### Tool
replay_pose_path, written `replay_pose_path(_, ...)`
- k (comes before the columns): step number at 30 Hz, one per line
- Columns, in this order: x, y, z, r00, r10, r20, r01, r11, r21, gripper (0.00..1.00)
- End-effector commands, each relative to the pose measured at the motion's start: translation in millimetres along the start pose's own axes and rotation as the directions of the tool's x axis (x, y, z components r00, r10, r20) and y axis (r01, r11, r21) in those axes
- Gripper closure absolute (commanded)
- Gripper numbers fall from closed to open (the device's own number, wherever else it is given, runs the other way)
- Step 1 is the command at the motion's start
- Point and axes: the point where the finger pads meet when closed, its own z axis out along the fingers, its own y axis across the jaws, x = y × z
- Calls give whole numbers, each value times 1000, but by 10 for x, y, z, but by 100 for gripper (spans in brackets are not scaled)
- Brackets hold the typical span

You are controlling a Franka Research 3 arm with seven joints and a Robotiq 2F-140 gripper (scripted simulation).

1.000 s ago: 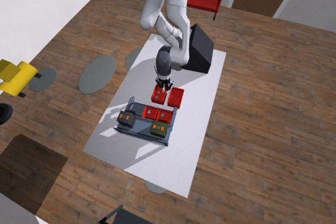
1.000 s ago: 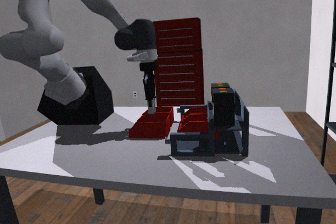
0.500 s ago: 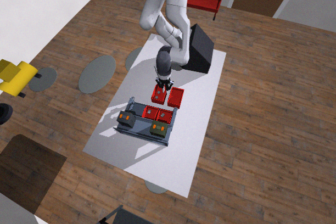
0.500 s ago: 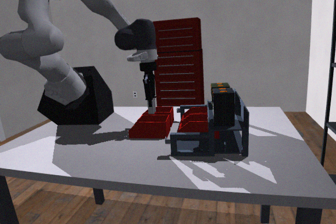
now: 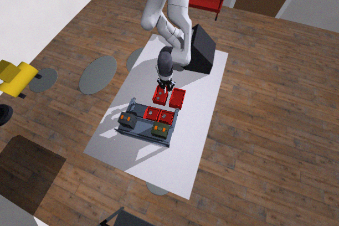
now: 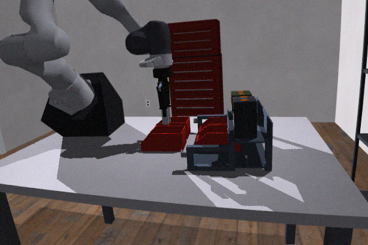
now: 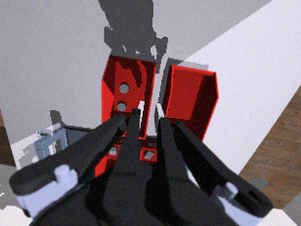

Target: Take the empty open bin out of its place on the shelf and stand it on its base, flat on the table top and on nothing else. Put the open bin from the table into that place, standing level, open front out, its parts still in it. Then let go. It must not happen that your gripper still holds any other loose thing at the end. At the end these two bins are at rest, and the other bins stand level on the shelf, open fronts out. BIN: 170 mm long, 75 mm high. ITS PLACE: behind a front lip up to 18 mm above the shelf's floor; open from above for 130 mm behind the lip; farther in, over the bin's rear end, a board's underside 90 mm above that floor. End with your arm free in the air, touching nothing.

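Two red open bins stand side by side on the table in front of the shelf. The left one (image 5: 160, 94) (image 6: 163, 140) (image 7: 123, 79) holds two grey parts. The right one (image 5: 177, 98) (image 6: 183, 119) (image 7: 189, 95) is empty. My gripper (image 5: 166, 88) (image 6: 166, 119) (image 7: 149, 108) points straight down at the robot-side end of the wall between them. Its fingers stand a narrow gap apart. One fingertip is above the parts bin, the other above the gap between the bins, and they do not clamp the wall. The grey shelf (image 5: 138, 134) (image 6: 207, 156) (image 7: 46, 140) has a bare place (image 5: 137, 108) at its left.
Two more red bins with parts (image 5: 152, 113) (image 5: 166, 117) sit in the shelf's front row. A dark grey box (image 5: 127, 119) (image 6: 245, 116) and a green box (image 5: 160, 129) stand on the shelf's upper board. The robot's black base (image 5: 203, 50) is behind the bins.
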Motion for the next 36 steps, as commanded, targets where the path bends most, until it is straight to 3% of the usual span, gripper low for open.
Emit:
replay_pose_path(1,-7,14,-1,1000,-3,1,3,1000,-2,85)
replay_pose_path(15,-7,14,69,1000,-3,1,3,1000,-2,85)
replay_pose_path(36,-8,15,348,1000,-3,1,3,1000,-2,85)
